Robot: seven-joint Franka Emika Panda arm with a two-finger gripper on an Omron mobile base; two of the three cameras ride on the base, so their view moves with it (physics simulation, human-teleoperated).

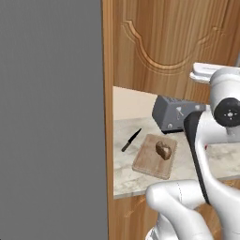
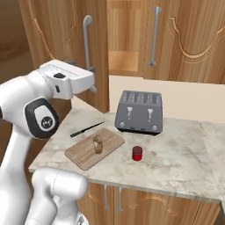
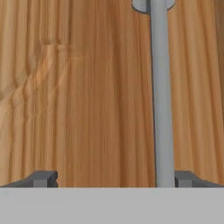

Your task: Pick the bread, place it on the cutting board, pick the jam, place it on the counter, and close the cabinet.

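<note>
The gripper [image 3: 112, 179] is spread wide and nothing is gripped; its fingertips [image 3: 43, 178] are seen close against the cabinet [image 3: 87, 96] door, with the silver handle [image 3: 160, 96] running up just inside the tip at 3 o'clock. On the counter [image 2: 176, 162], the bread [image 2: 97, 144] is seen on the cutting board [image 2: 83, 154]. The jam [image 2: 137, 153] is found at the board's 3 o'clock, before the toaster [image 2: 139, 111]; a knife [image 2: 87, 129] is seen at the board's 11 o'clock.
</note>
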